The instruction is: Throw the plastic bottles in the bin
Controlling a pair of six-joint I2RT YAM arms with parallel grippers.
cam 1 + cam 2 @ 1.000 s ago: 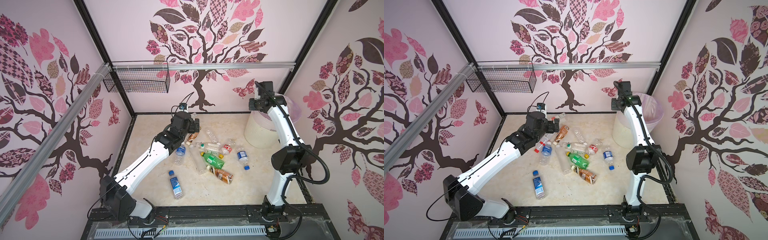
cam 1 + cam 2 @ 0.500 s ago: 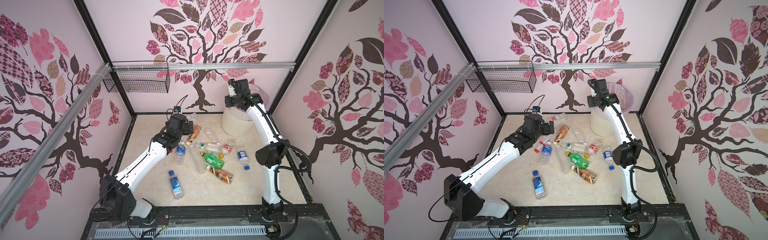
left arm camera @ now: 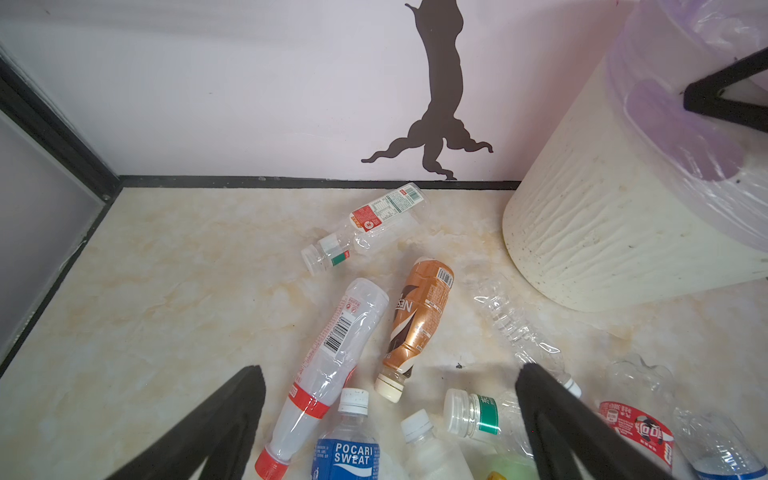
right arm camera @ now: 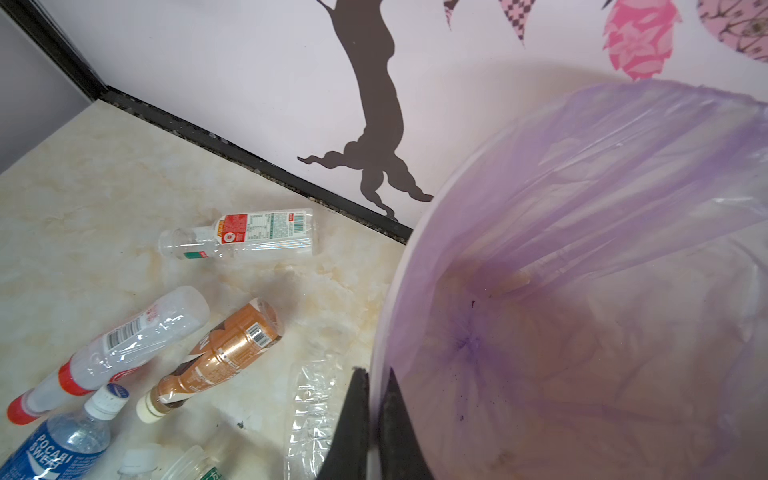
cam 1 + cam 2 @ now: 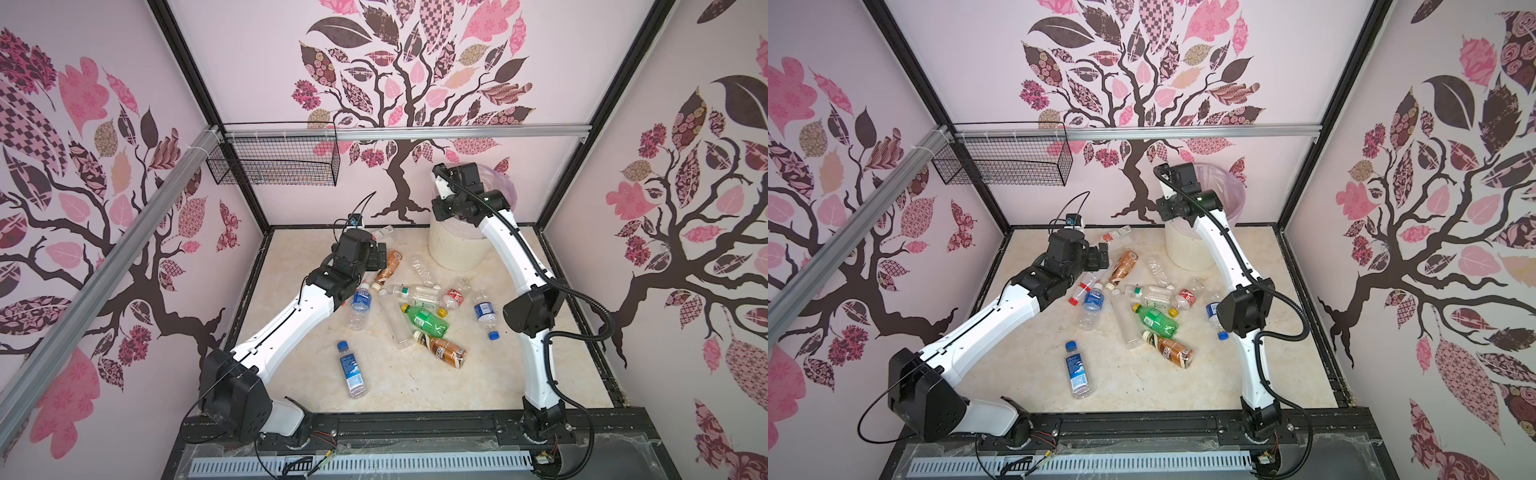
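We see a cream ribbed bin [image 5: 453, 254], its liner [image 4: 582, 208] pale purple, our worktop [image 5: 415, 386] beige marbled, a green bottle [image 5: 424, 320], a brown-labelled bottle [image 5: 446, 352], a blue-capped bottle [image 5: 352, 370], black wire basket [image 5: 274, 166], pink tree-patterned walls [image 5: 249, 62].

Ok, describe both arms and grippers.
Both have white link shells and black joint housings. The left arm has a thin black cable; the right arm carries a black corrugated hose. The left gripper and right gripper each end in two tapered black fingers.

A black wire basket [image 5: 272, 162] is hanging upper left from a silver rail [image 5: 457, 132]; tree-patterned walls [image 5: 415, 62] are enclosing the marbled tabletop [image 5: 415, 386].
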